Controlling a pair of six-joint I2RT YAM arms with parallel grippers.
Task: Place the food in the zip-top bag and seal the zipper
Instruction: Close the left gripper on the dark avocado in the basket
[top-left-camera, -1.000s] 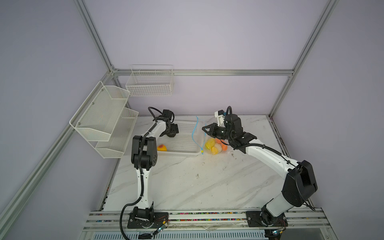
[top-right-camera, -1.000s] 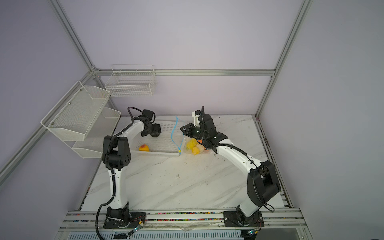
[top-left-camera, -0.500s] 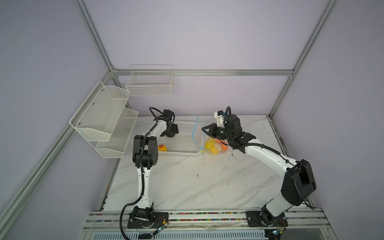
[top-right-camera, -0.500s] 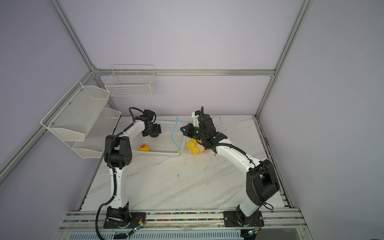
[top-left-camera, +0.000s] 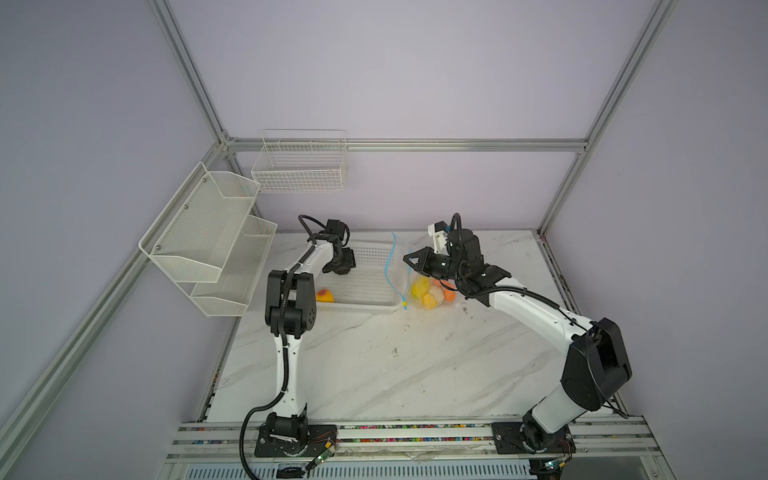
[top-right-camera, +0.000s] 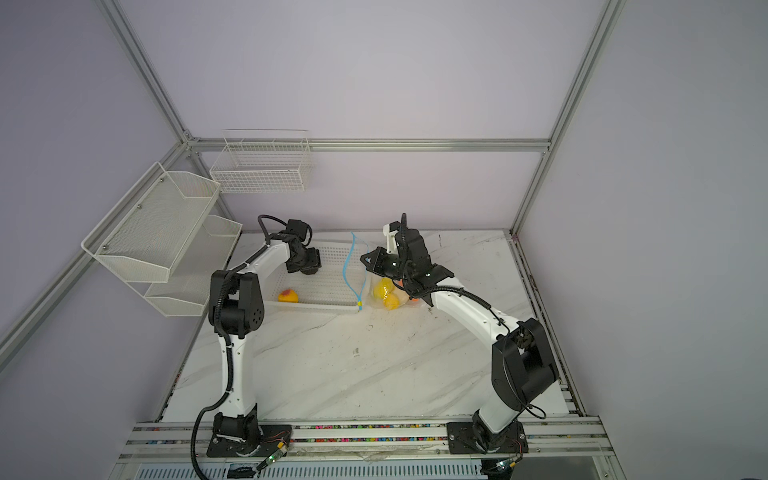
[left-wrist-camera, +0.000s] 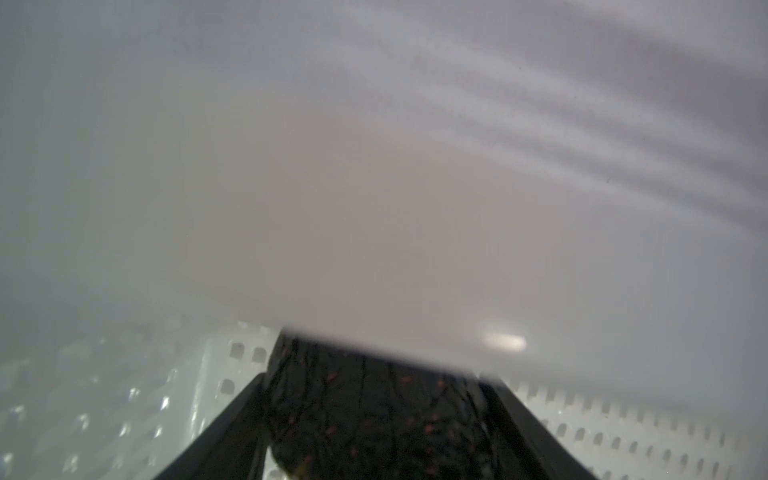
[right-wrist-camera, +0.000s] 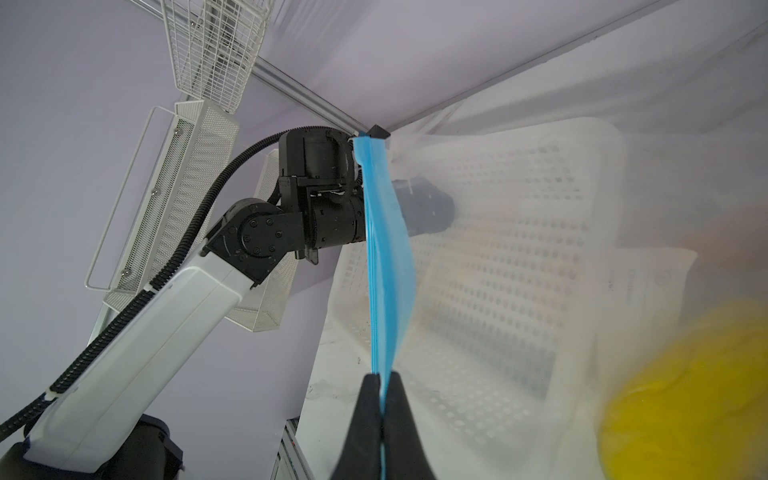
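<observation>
Top view, one bag (top-left-camera: 402, 266), one basket (top-left-camera: 357, 306)

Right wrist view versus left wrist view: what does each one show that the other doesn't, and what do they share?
Only the right wrist view: the right gripper shut on the light-blue zipper, a yellow food piece blurred inside the zip-top bag, the left arm, and the mesh wall shelves. Only the left wrist view: a dark, red-speckled food piece between the fingers of the left gripper. I cannot tell whether it is gripped, and haze hides most else. Both: the white perforated basket.
</observation>
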